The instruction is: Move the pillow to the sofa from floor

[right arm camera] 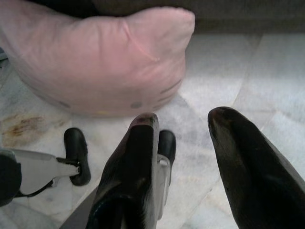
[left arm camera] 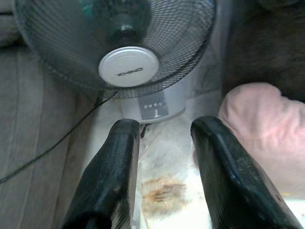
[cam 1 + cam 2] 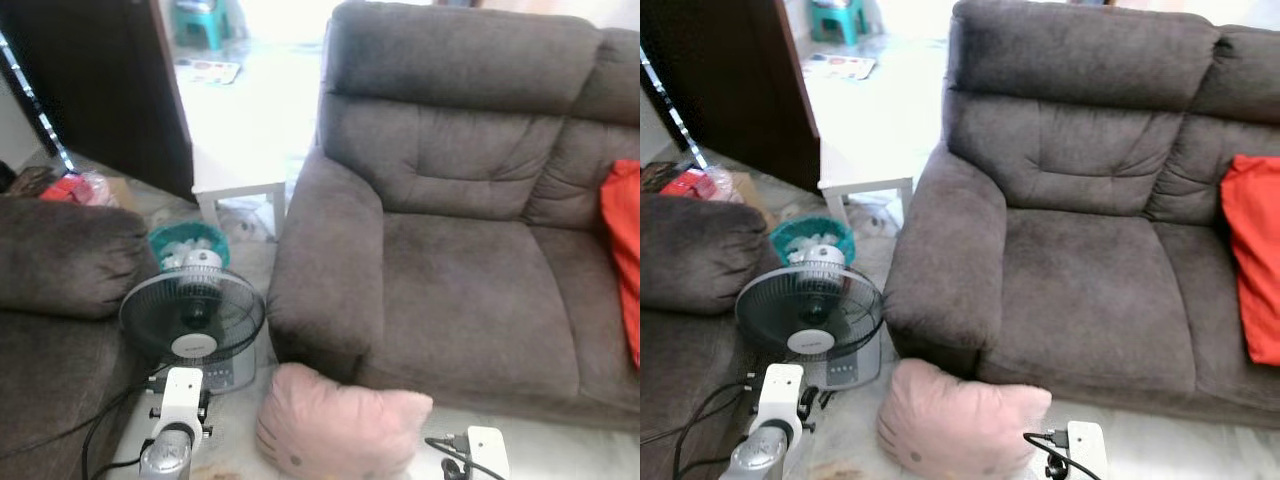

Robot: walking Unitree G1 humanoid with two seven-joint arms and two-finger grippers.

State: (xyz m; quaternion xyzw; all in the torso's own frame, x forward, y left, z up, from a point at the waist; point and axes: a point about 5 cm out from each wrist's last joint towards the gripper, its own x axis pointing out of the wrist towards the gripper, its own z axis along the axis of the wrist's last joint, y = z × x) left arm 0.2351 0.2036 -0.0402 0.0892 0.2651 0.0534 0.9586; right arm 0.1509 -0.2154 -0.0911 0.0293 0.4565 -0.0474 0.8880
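A pale pink cat-face pillow [image 3: 335, 428] lies on the marble floor against the front of the dark brown sofa [image 3: 470, 270], just below its left armrest. My left gripper [image 2: 164, 129] is open over the floor between the pillow [image 2: 264, 133] and a fan. My right gripper [image 1: 183, 121] is open too, a little short of the pillow [image 1: 100, 62], touching nothing. Both wrists [image 3: 175, 420] [image 3: 480, 450] show at the bottom edge of the eye views, either side of the pillow.
A black table fan [image 3: 193, 320] stands on the floor left of the pillow, a teal basket [image 3: 188, 240] behind it. A second brown seat [image 3: 50, 300] is at the left. A red cushion [image 3: 1252, 255] lies on the sofa's right. A white table [image 3: 240, 160] stands behind.
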